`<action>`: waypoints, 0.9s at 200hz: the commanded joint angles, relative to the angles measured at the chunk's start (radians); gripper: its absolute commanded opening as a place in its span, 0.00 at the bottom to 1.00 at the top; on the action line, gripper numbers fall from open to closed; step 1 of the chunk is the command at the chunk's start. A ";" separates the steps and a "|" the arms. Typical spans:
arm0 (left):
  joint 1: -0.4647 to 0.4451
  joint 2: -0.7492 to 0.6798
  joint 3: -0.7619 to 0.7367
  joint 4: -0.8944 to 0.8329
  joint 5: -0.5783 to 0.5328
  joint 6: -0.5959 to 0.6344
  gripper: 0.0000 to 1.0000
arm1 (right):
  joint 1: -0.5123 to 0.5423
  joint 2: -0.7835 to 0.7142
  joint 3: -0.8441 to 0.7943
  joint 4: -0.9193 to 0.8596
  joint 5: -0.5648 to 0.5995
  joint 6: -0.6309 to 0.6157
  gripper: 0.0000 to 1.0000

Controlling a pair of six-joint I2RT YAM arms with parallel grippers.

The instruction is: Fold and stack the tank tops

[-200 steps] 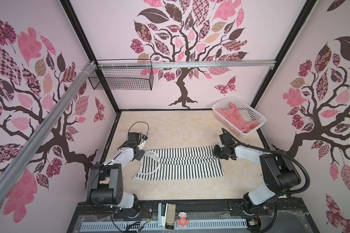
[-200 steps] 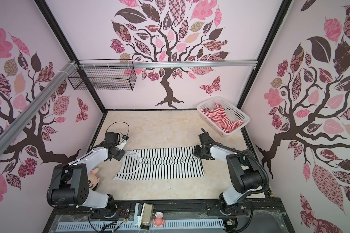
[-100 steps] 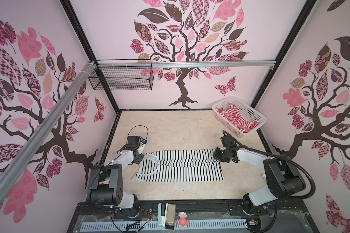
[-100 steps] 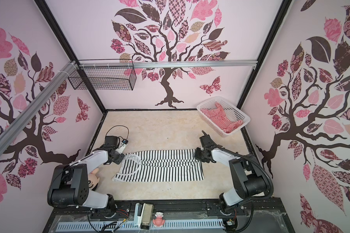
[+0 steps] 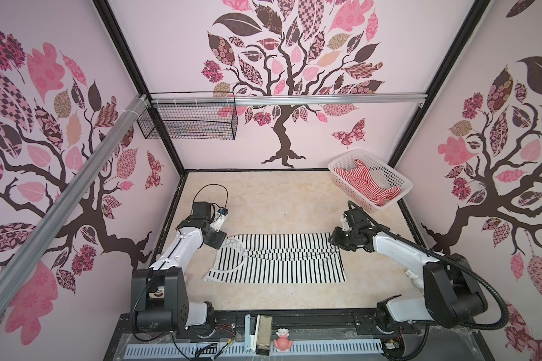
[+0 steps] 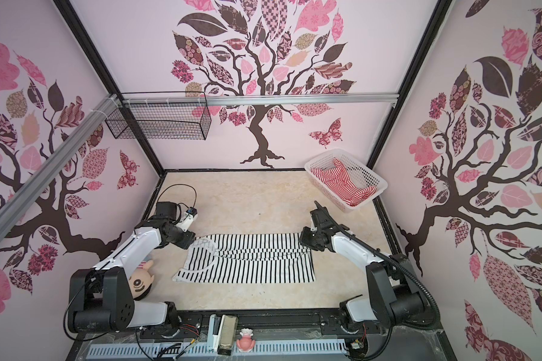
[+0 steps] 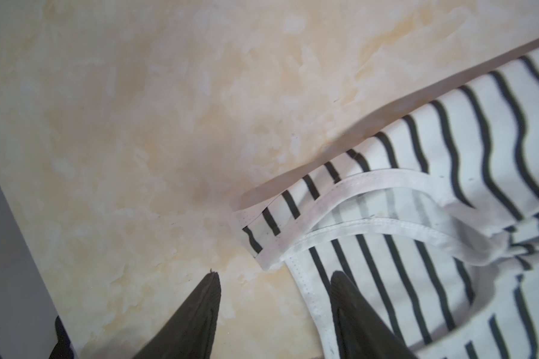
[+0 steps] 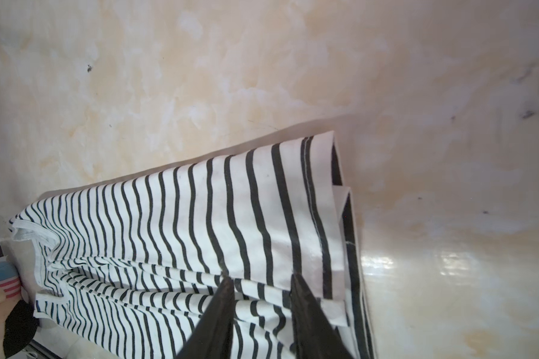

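The black-and-white tank top [image 5: 279, 262] [image 6: 251, 261] lies flat mid-table, its far long edge folded over toward the middle. My left gripper [image 5: 221, 241] [image 7: 274, 275] stands open at the strap end; one finger hangs over the white trim, the other over bare table, and nothing is between them. My right gripper [image 5: 334, 240] [image 8: 261, 277] is open just above the hem end, with the folded flap [image 8: 262, 217] lying loose under its fingertips. The red-and-white tank top [image 5: 366, 187] [image 6: 341, 181] lies crumpled in the white basket [image 5: 388, 175] at the back right.
A black wire basket [image 5: 188, 122] hangs on the back wall at the left. A plush toy [image 6: 141, 281] lies by the left arm's base. A small pink figure [image 5: 283, 339] and a metal block stand on the front rail. The table [image 5: 279, 200] is bordered by black frame edges.
Both grippers have opened and let go of the black-and-white top's far corners. The folded flap has settled flat on the lower layer.
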 commanded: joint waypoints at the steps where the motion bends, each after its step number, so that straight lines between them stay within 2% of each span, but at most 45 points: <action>1: -0.013 0.022 0.065 -0.043 0.141 -0.052 0.61 | 0.010 0.041 0.023 0.003 -0.015 0.012 0.31; 27: -0.124 0.098 0.098 0.000 0.126 -0.088 0.60 | 0.012 0.079 0.026 0.029 -0.025 0.016 0.25; 54: -0.210 0.187 0.133 0.011 0.179 -0.119 0.50 | 0.016 0.107 0.028 0.036 -0.020 0.017 0.19; 84: -0.218 0.247 0.130 0.005 0.212 -0.118 0.36 | 0.018 0.113 0.011 0.037 -0.013 0.019 0.17; 128: -0.218 0.284 0.052 0.024 0.159 -0.085 0.33 | 0.019 0.143 -0.022 0.048 -0.011 0.025 0.15; 180: -0.218 0.380 0.104 -0.053 0.157 -0.046 0.26 | 0.023 0.134 -0.052 0.029 0.001 0.037 0.14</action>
